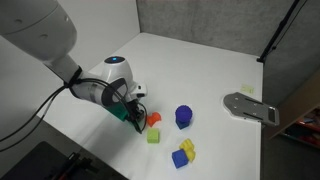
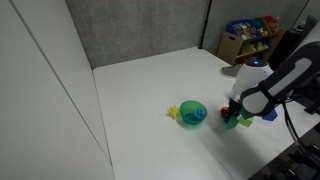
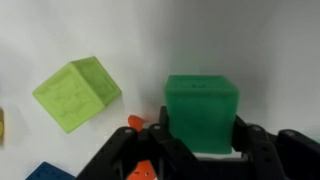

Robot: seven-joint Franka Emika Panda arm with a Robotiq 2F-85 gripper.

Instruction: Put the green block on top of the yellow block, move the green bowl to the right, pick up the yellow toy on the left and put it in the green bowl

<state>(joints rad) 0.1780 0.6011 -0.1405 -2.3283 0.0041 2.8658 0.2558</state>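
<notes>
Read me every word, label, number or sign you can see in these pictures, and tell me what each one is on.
No text can be read in any view.
Green block: faint marks on top, too blurred to read.
Yellow block: faint marks on its faces, unreadable.
Colourful packages on the far shelf: print too small and blurred to read.

The small plain green toy cube point(image 3: 200, 108) is a flat, even green. The small lime-yellow toy cube point(image 3: 77, 93) left of it is a paler yellow-green. The end effector point(image 3: 198, 150) is black. The small round bowl point(image 2: 193, 112) is teal-green, the star-shaped toy point(image 2: 174, 112) bright yellow, and the surface point(image 2: 150, 75) white.
</notes>
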